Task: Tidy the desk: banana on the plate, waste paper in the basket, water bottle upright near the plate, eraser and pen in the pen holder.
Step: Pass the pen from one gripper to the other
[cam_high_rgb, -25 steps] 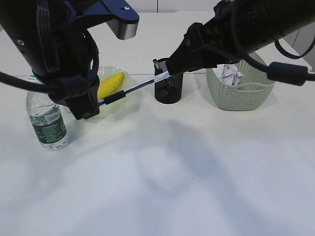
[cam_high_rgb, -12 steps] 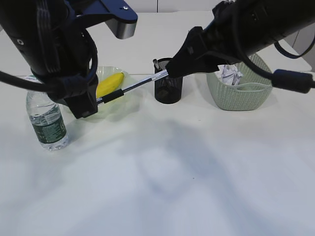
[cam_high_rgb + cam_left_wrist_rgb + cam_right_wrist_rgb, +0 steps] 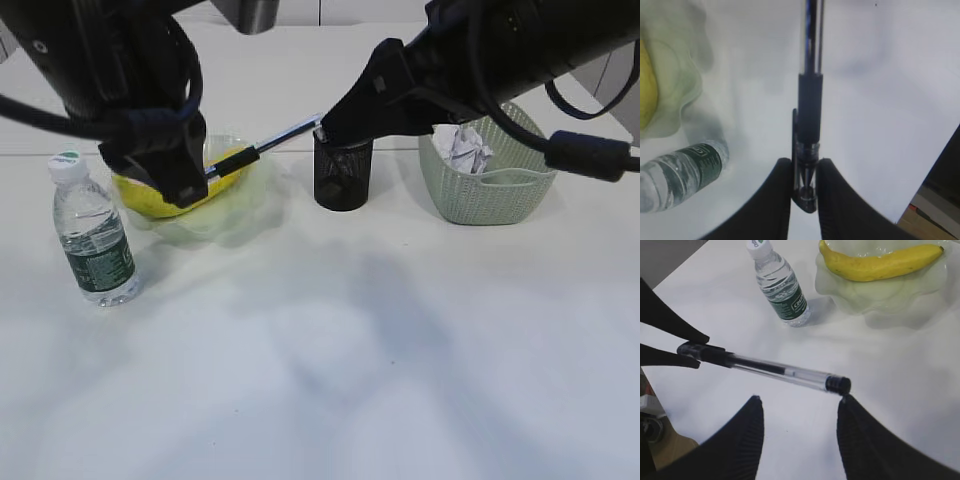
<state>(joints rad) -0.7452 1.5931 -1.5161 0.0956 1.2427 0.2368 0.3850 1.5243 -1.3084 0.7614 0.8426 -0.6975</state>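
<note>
Fingers, left gripper point(image 3: 804, 187): two black curved fingers point(image 3: 777, 200) are clamping the tip end of the clear-barrelled black-grip ballpoint pen point(image 3: 809, 120).
Fingers, right gripper point(image 3: 799, 412): black fingers point(image 3: 742, 437) are standing apart under the pen's capped end; one fingertip is nearly meeting the cap, contact uncertain.
Pen position: it is hanging in the air, slanting from the left gripper up toward the black mesh cylindrical pen holder point(image 3: 343, 175).
Exterior view only: the holder, the pale green woven plastic basket point(image 3: 488, 190) and the crumpled white paper point(image 3: 466, 150) inside it are appearing here alone.
Right wrist view only: the whole yellow banana point(image 3: 880, 265) is lying in the translucent pale green wavy-edged plate point(image 3: 890, 295).
Bottle: the clear plastic water bottle with dark green label point(image 3: 92, 235) is standing upright just beside the plate.
Hidden or unclear: the arms are covering much of the plate and the right fingertips in the exterior view; the eraser is not making itself out anywhere.
</note>
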